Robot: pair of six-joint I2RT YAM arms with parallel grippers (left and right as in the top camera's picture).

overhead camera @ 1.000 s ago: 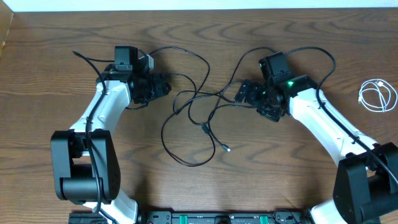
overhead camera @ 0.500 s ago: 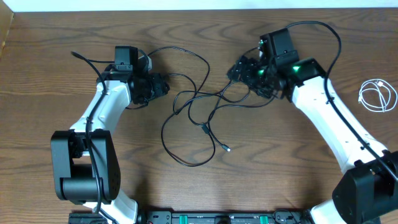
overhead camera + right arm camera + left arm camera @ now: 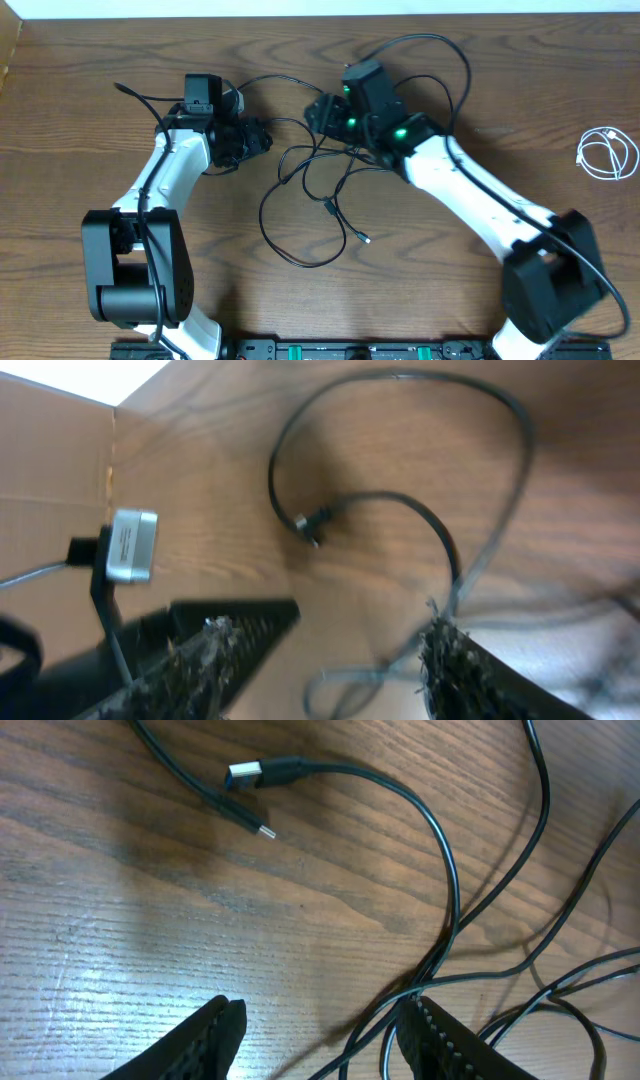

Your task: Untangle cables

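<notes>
Found two black cables (image 3: 328, 205) knotted loosely together at mid-table, loops spilling toward the near edge, one small plug end (image 3: 365, 239) lying free on the wood. Spotted the white cable (image 3: 607, 153) coiled alone far over on the right side of the table (image 3: 100, 50), well apart from the tangle. Saw the left gripper (image 3: 262, 138) just beside the tangle's left edge and the right gripper (image 3: 318, 110) over its far part. Through the left wrist view, saw the fingers (image 3: 215, 1040) standing apart, a black strand running up between them close against the right-hand one, not pinched. Noted ahead of them a flat USB plug (image 3: 250, 770) and a slimmer plug (image 3: 262, 830) resting side by side on the wood, each on its own black lead. Through the right wrist view, blurred, made out the fingers (image 3: 225, 660) likewise parted, bare wood showing in the gap, a black loop passing by one fingertip; could not tell whether touching. Judged both pairs of jaws spread, neither clamped on a cable
</notes>
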